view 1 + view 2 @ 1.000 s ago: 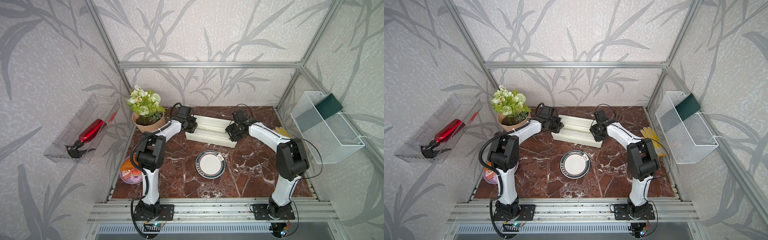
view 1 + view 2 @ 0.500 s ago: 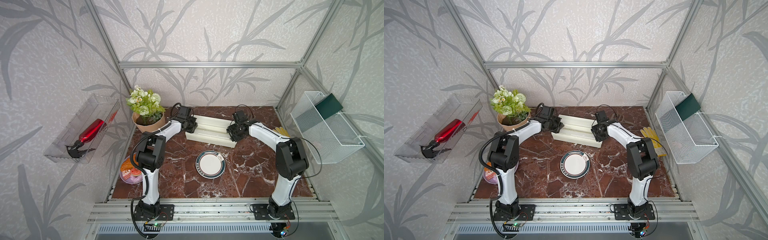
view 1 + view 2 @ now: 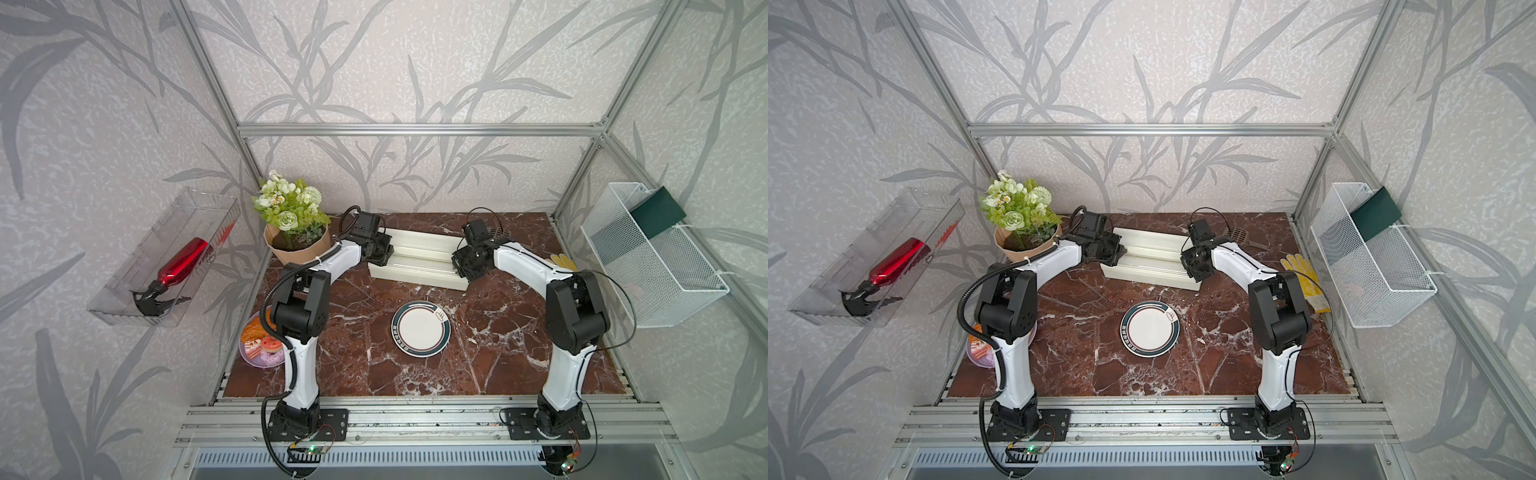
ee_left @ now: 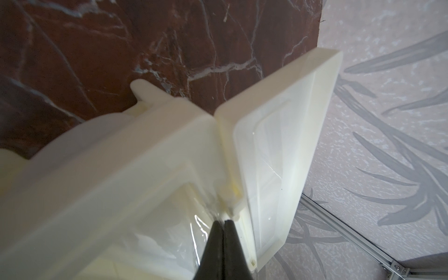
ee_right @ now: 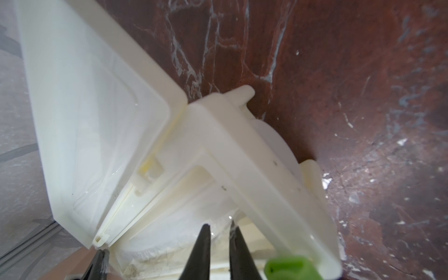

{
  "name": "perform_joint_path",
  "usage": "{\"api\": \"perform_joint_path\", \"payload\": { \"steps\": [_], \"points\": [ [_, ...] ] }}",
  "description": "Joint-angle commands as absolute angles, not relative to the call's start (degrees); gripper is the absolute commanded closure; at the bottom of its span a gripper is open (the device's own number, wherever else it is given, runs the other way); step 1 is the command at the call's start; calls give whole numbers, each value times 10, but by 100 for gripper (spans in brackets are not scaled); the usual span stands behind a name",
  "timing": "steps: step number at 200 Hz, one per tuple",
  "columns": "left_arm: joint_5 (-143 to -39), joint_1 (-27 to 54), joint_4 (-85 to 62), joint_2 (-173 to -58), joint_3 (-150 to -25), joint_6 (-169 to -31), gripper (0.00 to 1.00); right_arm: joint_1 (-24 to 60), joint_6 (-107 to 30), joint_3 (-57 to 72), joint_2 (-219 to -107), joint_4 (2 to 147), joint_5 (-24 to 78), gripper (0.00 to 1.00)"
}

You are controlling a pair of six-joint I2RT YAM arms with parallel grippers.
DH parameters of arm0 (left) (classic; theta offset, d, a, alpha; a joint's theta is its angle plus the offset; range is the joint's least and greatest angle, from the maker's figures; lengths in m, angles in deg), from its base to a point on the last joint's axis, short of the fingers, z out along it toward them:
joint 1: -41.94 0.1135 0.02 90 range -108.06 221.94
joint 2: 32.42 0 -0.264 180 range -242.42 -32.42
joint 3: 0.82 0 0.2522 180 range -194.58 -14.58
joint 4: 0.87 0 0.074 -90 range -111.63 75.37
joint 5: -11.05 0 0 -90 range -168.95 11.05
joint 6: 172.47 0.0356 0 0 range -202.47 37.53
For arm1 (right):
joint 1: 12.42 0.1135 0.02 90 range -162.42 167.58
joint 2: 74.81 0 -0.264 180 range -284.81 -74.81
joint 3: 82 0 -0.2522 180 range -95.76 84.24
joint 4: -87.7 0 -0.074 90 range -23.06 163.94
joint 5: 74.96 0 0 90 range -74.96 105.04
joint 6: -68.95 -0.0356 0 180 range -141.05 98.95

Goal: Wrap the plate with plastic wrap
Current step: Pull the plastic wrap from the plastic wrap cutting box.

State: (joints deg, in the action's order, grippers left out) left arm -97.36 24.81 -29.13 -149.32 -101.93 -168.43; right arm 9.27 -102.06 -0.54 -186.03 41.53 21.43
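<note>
One plate [image 3: 420,328] sits bare on the bench [image 3: 357,374], in the same spot as a second ago and well apart from both claws. Nothing lies over it, so the wrapping proper has not begun.

Beyond it, the cream box [image 3: 415,270] lies across the bench with its lid [image 3: 419,241] swung open toward the back wall. The two arms reach in to its two ends. The left claw [image 4: 221,220] has not changed. Its fingers are pressed together on a bunched corner of the plastic wrap [image 4: 197,228], just inside the box's end.

The change is at the other end. The right claw [image 5: 219,224] has drawn in sharply from a much wider stance over the last second. In the right wrist view its fingers [image 5: 202,247] show only a slim gap, with glossy plastic wrap right at the tips. Whether the wrap is really caught between them cannot be told from here.

Judged from that, the step in hand is getting a second hold on the free edge. If the right claw has it, both corners are held and the plastic wrap can be drawn out of the box toward the plate. If it closes on nothing, a pull would come from one corner only and would likely skew or bunch the wrap.
</note>
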Motion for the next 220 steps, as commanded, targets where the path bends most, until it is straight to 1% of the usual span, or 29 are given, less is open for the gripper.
{"api": "perform_joint_path", "payload": {
  "steps": [1,12,78,105,220],
  "points": [
    [-983,248,-286,-1490,-1004,-1690,100,91,-994,-1,-1902,373,197,93],
    [-984,248,-286,-1487,-1001,-1689,100,87,-986,-4,-1903,375,197,100],
    [-983,250,-293,-1461,-996,-1673,100,58,-942,0,-1874,440,227,100],
    [-977,253,-307,-1450,-1008,-1659,100,52,-924,-15,-1859,440,224,100],
    [-963,259,-320,-1414,-1013,-1632,100,34,-910,-19,-1820,495,278,100]
  ]
}}
